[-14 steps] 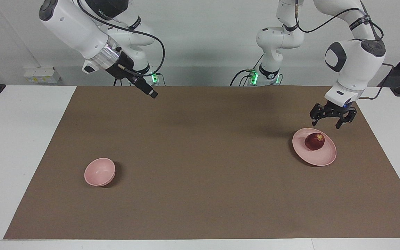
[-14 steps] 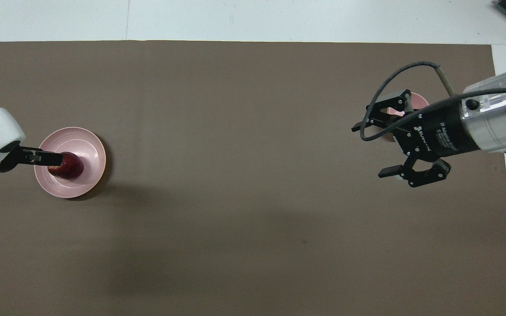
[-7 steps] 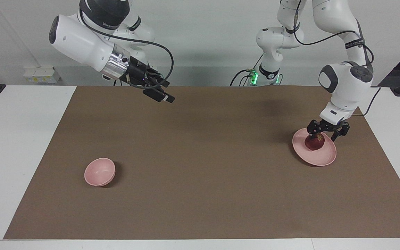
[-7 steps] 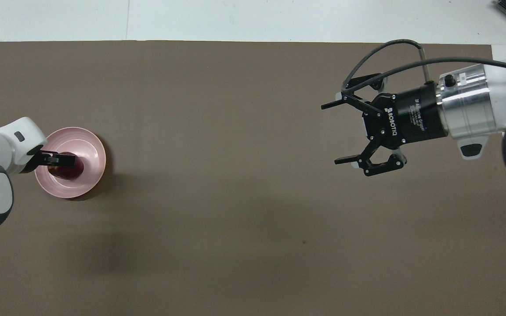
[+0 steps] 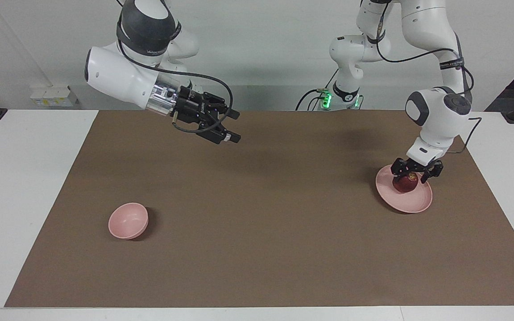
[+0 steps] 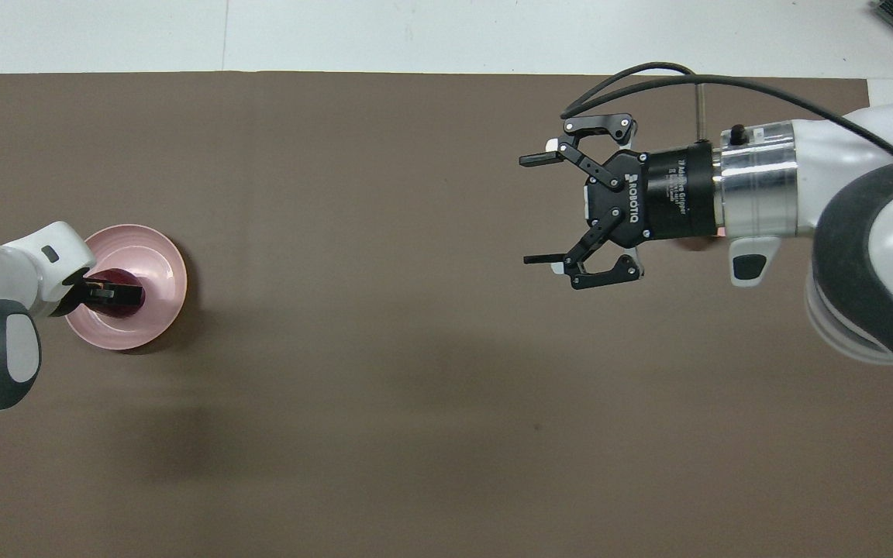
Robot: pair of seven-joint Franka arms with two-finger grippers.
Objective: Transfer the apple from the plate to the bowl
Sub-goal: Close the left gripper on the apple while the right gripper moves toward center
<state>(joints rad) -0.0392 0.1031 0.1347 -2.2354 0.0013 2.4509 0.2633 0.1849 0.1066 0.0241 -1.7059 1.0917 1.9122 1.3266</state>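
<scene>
The dark red apple (image 5: 408, 185) lies on the pale pink plate (image 5: 411, 203) toward the left arm's end of the table. My left gripper (image 5: 411, 177) is down at the apple, open, with a finger on either side of it. In the overhead view the left gripper (image 6: 125, 294) covers much of the apple (image 6: 127, 308) on the plate (image 6: 160, 271). The small pink bowl (image 5: 127, 220) stands empty toward the right arm's end. My right gripper (image 5: 235, 127) is open and empty, up in the air over the mat. In the overhead view the right gripper (image 6: 530, 209) and its arm hide the bowl.
A brown mat (image 5: 257, 249) covers most of the white table (image 5: 25, 178). Nothing else stands on it.
My left gripper has come down from above the plate's edge onto the apple. My right gripper has swung out toward the middle of the mat, still open.
</scene>
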